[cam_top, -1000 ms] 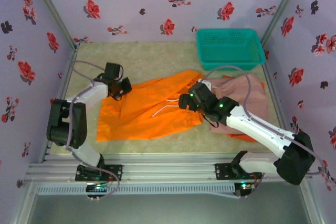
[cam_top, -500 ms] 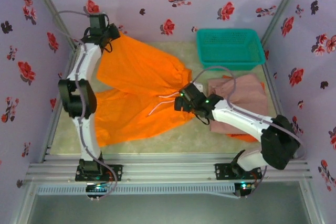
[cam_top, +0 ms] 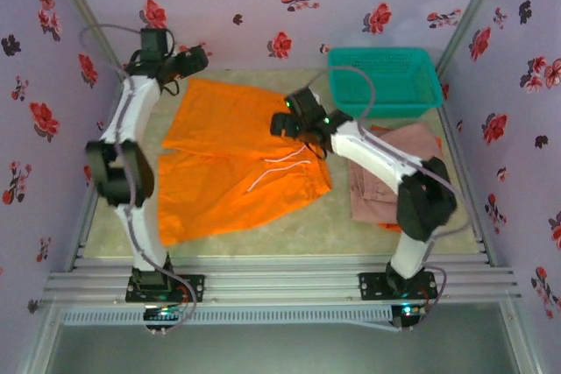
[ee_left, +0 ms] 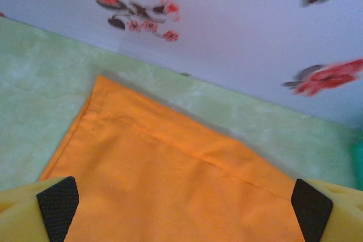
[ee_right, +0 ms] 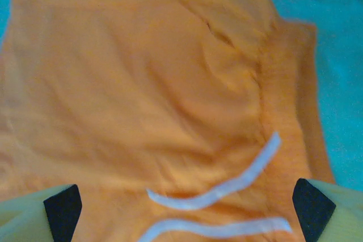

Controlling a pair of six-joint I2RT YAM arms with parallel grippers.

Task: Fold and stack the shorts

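Observation:
A pair of bright orange shorts (cam_top: 237,164) lies spread flat mid-table, its white drawstrings (cam_top: 280,164) near the waistband. My left gripper (cam_top: 195,60) hovers open over the far-left hem corner; in its wrist view the orange cloth (ee_left: 170,185) lies under the wide-apart fingers (ee_left: 57,205). My right gripper (cam_top: 279,122) is open above the far end of the waistband; its wrist view shows the shorts (ee_right: 142,83) and drawstrings (ee_right: 227,188) below. Pink-beige shorts (cam_top: 394,172) lie folded at right, with a sliver of other orange shorts (cam_top: 392,228) peeking out beneath them.
A teal mesh basket (cam_top: 386,81) stands at the back right, just behind the right arm. Flowered walls close in the back and both sides. A metal rail (cam_top: 280,285) runs along the near edge.
The left gripper carried one orange leg up to the back wall, let it go, and the shorts now lie flat. The right gripper moved farther back along the waistband.

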